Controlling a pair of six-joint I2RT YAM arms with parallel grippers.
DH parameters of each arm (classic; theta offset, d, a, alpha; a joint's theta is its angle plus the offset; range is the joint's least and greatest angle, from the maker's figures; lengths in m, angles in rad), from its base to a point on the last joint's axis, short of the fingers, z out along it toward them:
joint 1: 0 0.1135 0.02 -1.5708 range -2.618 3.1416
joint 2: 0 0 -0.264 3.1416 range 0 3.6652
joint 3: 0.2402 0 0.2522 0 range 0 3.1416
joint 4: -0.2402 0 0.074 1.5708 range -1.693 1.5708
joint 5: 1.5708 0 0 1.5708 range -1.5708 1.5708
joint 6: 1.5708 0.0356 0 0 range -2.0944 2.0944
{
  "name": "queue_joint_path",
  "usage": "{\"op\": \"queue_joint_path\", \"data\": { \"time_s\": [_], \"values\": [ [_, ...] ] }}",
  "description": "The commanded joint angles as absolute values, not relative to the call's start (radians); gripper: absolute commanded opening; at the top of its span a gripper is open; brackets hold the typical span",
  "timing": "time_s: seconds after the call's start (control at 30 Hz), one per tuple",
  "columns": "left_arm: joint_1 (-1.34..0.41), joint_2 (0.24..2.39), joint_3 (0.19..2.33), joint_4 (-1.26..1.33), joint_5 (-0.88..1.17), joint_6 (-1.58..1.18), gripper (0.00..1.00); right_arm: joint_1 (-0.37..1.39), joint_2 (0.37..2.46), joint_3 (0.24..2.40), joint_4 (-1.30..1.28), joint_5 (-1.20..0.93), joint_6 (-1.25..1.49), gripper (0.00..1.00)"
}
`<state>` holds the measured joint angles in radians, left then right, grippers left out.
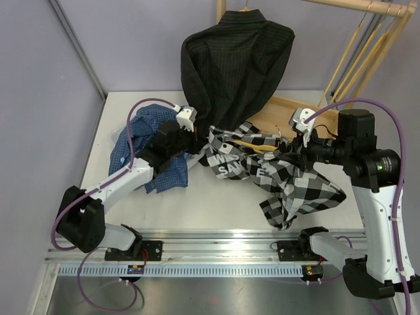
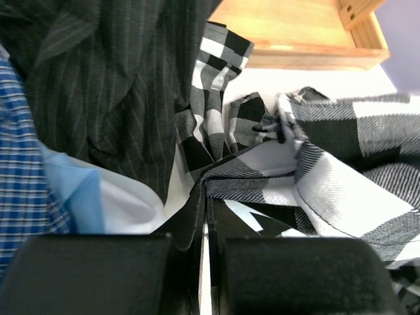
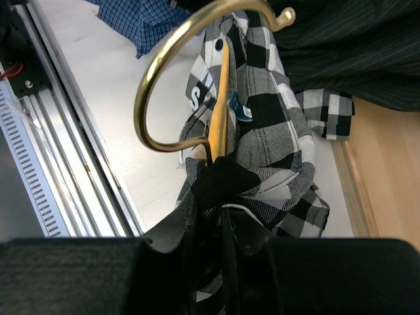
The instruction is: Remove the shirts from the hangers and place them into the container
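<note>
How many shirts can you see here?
5: black pinstriped hanging at back; black-and-white check held up over the table; blue check at left; light blue and white patches beside it. More may be hidden.

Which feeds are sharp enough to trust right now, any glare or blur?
Top external: evenly lit, sharp, only soft shadows under the checked shirt. Left wrist: that shirt crisp, the left gripper a dark blur at the bottom. Right wrist: the hanger glints brightly at its hook; the right gripper blurred.

black-and-white checked shirt (image 1: pixel 295 180) crumpled around yellow hanger (image 3: pixel 222 98), pinstriped shirt (image 1: pixel 236 65) behind
</note>
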<state>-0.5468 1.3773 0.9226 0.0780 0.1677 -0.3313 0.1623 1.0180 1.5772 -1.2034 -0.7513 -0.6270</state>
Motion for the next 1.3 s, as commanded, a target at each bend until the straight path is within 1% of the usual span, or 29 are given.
{"op": "queue_joint_path", "data": {
  "time_s": [0.0,0.13,0.2,0.37,0.47,0.53,0.63,0.7,0.83,0.9,1.0,1.13,1.27],
  "values": [
    [-0.473,1.32,0.916,0.081,0.133,-0.35,0.0,0.153,1.009,1.623,-1.278,-0.753,-0.718,0.0],
    [-0.468,1.235,0.919,0.138,0.208,-0.334,0.0,0.155,1.029,1.565,-1.324,-0.69,-0.781,0.0],
    [-0.468,1.206,0.926,0.167,0.285,-0.327,0.0,0.153,1.037,1.54,-1.318,-0.689,-0.785,0.0],
    [-0.468,1.206,0.931,0.238,0.463,-0.354,0.0,0.153,1.046,1.471,-1.256,-0.727,-0.769,0.0],
    [-0.468,1.227,0.93,0.267,0.53,-0.374,0.0,0.152,1.046,1.46,-1.218,-0.733,-0.746,0.0],
    [-0.468,1.239,0.939,0.256,0.516,-0.382,0.0,0.153,1.048,1.476,-1.219,-0.75,-0.752,0.0],
    [-0.465,1.284,0.985,0.161,0.41,-0.356,0.0,0.153,1.037,1.518,-1.279,-0.82,-0.799,0.0],
    [-0.457,1.34,1.025,0.086,0.333,-0.347,0.0,0.153,1.02,1.538,-1.293,-0.854,-0.814,0.0],
    [-0.443,1.446,1.074,-0.027,0.282,-0.341,0.0,0.153,0.968,1.592,-1.263,-0.888,-0.776,0.0],
    [-0.442,1.5,1.092,-0.063,0.291,-0.33,0.0,0.153,0.953,1.603,-1.232,-0.873,-0.724,0.0],
    [-0.442,1.525,1.088,-0.097,0.327,-0.319,0.0,0.153,0.919,1.608,-1.137,-0.804,-0.645,0.0],
    [-0.442,1.485,1.04,-0.072,0.374,-0.318,0.0,0.153,0.917,1.601,-1.065,-0.686,-0.603,0.0],
    [-0.44,1.448,1.025,-0.08,0.342,-0.313,0.0,0.153,0.916,1.612,-1.06,-0.661,-0.589,0.0]
  ]
}}
